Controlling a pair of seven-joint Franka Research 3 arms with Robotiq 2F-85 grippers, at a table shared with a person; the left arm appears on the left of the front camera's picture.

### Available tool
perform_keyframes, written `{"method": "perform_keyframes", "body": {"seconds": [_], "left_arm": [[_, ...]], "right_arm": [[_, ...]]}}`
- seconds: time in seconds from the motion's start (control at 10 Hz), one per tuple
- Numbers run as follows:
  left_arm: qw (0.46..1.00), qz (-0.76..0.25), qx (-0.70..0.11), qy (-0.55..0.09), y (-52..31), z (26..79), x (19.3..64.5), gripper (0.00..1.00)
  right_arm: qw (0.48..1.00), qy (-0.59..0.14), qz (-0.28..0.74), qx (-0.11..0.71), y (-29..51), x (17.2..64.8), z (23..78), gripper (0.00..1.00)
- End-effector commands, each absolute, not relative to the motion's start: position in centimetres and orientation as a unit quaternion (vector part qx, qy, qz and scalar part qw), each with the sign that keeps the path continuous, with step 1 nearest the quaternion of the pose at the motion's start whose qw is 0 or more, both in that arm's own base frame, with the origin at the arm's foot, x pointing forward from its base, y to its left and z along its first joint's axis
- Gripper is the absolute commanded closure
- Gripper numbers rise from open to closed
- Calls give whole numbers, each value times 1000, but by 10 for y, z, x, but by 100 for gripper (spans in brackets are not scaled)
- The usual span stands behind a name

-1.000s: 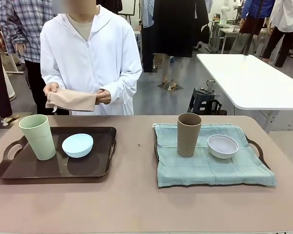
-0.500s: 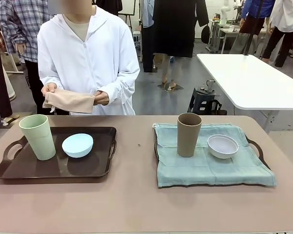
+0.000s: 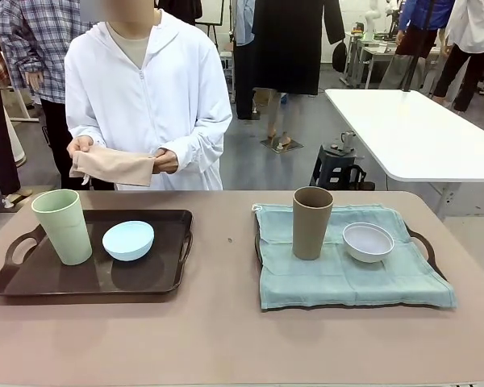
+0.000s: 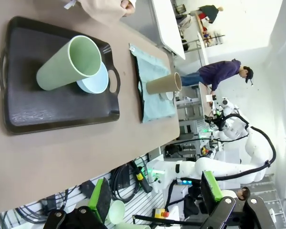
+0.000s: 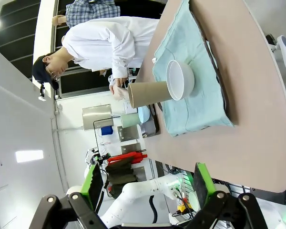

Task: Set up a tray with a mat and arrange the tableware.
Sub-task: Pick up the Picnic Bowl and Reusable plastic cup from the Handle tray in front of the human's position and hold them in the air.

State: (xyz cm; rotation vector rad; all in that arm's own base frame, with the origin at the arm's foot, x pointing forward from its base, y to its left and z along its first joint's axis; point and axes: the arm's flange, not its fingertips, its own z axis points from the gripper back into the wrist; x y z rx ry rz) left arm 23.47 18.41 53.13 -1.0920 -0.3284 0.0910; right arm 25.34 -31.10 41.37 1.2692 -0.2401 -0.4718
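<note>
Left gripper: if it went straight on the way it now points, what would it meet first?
Likely the open left gripper would meet the brown tabletop beside the pale teal cloth mat; depth is unclear.

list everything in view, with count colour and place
table: one, tan, foreground
bare tray: one, dark brown, table's left side
covered tray: one, dark, right side under mat
mat: one, teal, spread over covered tray
cloth: one, beige, folded, in person's hands
green cup: one, pale green, upright on bare tray
blue bowl: one, light blue, beside green cup on bare tray
brown cup: one, tan-brown, upright on mat
white bowl: one, white, on mat right of brown cup
person's hands: two, holding cloth beyond far edge
left gripper: one, black, green pads, open, empty
right gripper: one, black, green pads, open, empty
</note>
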Motion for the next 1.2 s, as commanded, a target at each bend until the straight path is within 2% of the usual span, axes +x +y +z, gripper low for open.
{"method": "perform_keyframes", "body": {"seconds": [0.0,0.8,0.9,1.1], "left_arm": [[837,39,-520,-164,187,532,236,0],[837,39,-520,-164,187,532,236,0],[841,43,-517,-155,184,531,235,0],[881,-34,-452,-139,182,561,239,0]], "right_arm": [[772,-113,-219,586,-312,252,414,0],[773,-111,-218,586,-311,253,414,0],[803,-106,-199,552,-295,259,426,0],[839,-116,-170,504,-254,269,462,0]]}}
